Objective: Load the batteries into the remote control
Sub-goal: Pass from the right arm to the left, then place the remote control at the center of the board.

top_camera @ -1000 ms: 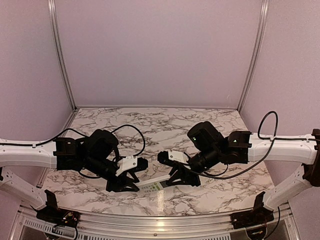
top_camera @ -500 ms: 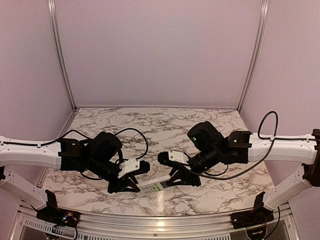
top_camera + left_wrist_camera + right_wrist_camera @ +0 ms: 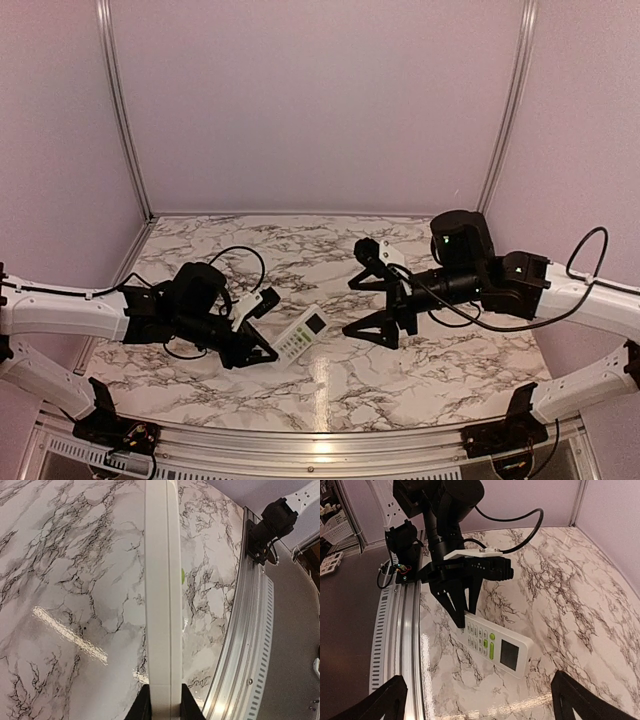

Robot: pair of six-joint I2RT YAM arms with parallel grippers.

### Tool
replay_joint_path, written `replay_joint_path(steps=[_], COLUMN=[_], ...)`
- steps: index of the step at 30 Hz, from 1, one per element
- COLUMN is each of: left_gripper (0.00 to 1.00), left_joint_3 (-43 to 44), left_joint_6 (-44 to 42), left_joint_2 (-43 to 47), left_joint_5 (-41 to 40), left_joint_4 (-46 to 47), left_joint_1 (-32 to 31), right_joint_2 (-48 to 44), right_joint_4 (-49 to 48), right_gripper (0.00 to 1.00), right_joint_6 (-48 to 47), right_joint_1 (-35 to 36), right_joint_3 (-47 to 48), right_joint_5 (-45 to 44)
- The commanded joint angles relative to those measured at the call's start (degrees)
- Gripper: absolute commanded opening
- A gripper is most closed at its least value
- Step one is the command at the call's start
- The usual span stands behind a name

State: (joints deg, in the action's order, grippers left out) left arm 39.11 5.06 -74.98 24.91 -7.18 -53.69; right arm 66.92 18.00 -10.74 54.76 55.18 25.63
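The marbled worktop fills the floor of the booth. The left arm reaches in low from the left side, the right arm from the right, and both point toward the middle of the front edge. The right gripper hangs over the worktop right of centre with its fingers spread wide and nothing between them. The left gripper sits close to the front edge, left of centre, its fingers clenched on one short end of the remote control. The remote is turned on its long edge, its face toward the front edge, angled toward the right gripper but apart from it. I cannot tell whether it rests on the marble. Its grey display is at the free end, with a green button beside it.
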Motion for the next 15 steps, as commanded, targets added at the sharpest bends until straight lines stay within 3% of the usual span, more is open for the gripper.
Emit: replay_joint_path(steps=[1, 6, 15], left_gripper=[0.00, 0.00, 0.00], left_joint_3=[-0.22, -2.67, -0.67], left_joint_6=[17.31, 30.64, 47.47], left_joint_2=[-2.35, -6.59, -14.15], left_joint_5=[-5.28, -10.54, -22.67], left_joint_4=[15.13, 27.42, 32.20], left_joint_1=[0.59, 0.48, -1.63], right_joint_2=[-2.62, -2.56, -0.77], right_joint_4=[-5.20, -7.37, -13.40], right_gripper=[0.99, 0.99, 0.99], right_joint_6=[4.63, 7.88, 11.45], right_joint_1=[-2.88, -4.80, -5.38], right_joint_3=[-2.63, -4.14, -5.91], right_joint_5=[-4.42, -9.14, -12.55])
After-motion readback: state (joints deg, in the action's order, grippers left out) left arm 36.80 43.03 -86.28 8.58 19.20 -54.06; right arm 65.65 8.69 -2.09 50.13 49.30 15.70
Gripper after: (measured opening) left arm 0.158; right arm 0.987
